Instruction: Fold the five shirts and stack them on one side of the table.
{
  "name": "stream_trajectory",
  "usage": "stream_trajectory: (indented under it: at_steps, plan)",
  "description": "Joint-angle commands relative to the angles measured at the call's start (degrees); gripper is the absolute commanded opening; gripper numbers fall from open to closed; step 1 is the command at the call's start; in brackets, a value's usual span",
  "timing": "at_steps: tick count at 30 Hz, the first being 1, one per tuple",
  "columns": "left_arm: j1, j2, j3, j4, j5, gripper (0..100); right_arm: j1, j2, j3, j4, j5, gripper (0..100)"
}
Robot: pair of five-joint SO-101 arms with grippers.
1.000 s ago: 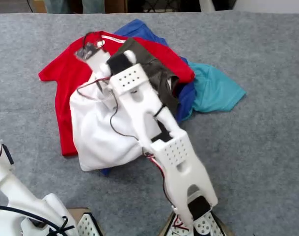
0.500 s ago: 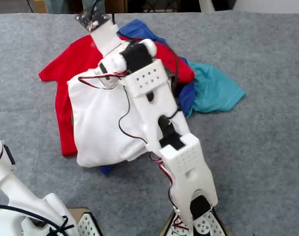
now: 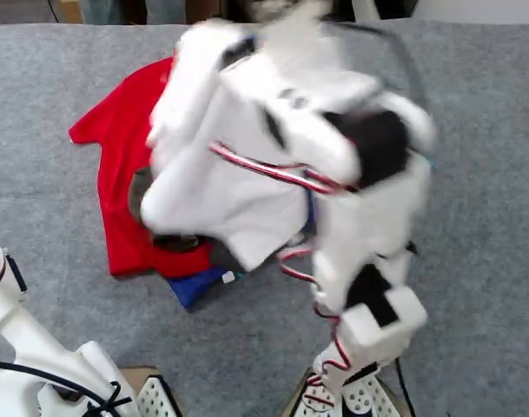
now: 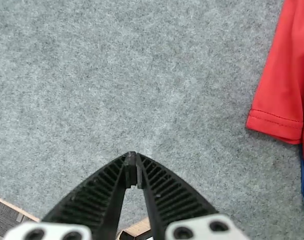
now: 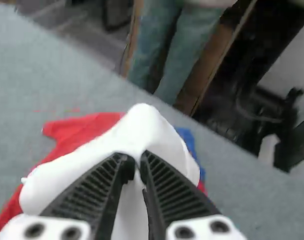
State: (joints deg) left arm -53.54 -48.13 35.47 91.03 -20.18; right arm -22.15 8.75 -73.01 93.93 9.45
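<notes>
Now the right claw [image 5: 134, 165], clenched on the white cotton shirt [image 3: 221, 195], has swung up, hoisting it off the red jersey shirt [image 3: 116, 148] at upper centre: one garment singled out, seemingly for folding. The left claw [image 4: 132, 162] rests pinched empty over the grey felt tabletop [image 4: 67, 75].

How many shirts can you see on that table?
4: white shirt held up by the right gripper, red shirt flat beneath, dark shirt under the white, blue shirt peeking out below. The arm may hide more.

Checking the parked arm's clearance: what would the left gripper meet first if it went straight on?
Likely the bare grey table cover ahead of the left gripper; the red shirt lies off to the side.
</notes>
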Motion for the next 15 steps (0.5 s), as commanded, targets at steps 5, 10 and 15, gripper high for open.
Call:
stream_trajectory:
  at_steps: [5,10,15]
  plan:
    - [0.04,0.0,-1.01,-0.09,0.35,3,17.76,-12.18,-2.07,-16.79,-0.26,1.3]
    - [0.22,0.0,-6.55,0.0,0.35,3,30.15,-14.37,-2.15,-15.56,0.0,1.3]
    - [8.04,0.53,-15.25,0.35,5.54,23,40.35,-16.4,-2.15,-4.66,-0.26,1.4]
